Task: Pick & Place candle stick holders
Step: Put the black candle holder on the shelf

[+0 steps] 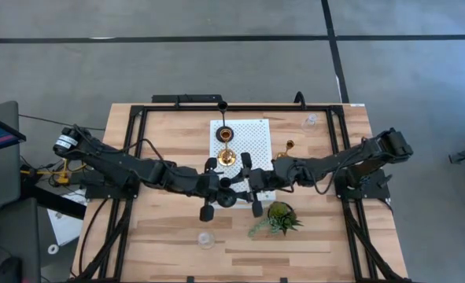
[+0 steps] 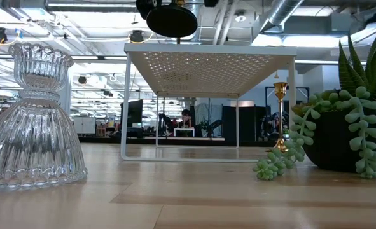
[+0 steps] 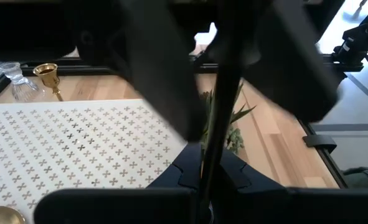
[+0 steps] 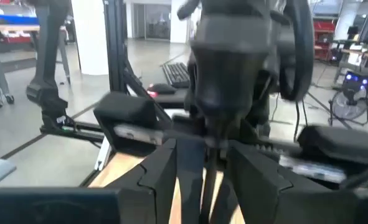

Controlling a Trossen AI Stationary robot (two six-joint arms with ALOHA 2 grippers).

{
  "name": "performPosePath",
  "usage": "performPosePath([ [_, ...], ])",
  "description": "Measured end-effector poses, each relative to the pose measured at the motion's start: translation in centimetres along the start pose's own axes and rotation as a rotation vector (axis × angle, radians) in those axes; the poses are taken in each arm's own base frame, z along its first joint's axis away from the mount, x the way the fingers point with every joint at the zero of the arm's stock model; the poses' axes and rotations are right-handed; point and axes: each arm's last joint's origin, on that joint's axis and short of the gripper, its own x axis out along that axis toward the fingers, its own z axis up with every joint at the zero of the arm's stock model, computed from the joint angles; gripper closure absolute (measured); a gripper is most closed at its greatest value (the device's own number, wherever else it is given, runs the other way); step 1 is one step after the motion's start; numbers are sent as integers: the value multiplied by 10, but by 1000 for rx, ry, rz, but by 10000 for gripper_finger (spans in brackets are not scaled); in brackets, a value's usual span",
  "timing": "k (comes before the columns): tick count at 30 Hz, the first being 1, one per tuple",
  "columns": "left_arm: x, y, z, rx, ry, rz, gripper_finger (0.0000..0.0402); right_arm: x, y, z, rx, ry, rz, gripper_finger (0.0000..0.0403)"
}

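Could easily fumble the black holder (image 2: pixel 172 19) mid-handoff, with left gripper (image 3: pixel 210 171) pinching its skinny stem and right gripper (image 4: pixel 203 177) spread loosely around it.

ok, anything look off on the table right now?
Nothing is toppled or spilled. One oddity: the left gripper and right gripper both crowd around the same black holder, up in the air at the white board's near edge. The gold holder on the board and the glass holder stand upright.

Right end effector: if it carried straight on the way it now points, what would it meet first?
The black candle stick holder, whose thin stem stands between its fingers; close behind, probably, the left end effector facing it.
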Motion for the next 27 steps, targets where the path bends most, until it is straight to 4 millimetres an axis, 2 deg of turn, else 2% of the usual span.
performPosePath([
  [6,0,0,0,0,0,2,392,-1,0,1,0,-4,-2,304],
  [15,0,0,0,3,0,1,392,0,0,0,-8,6,-3,390],
  [27,-4,1,4,-6,-22,1,370,0,0,-2,-31,26,-1,397],
])
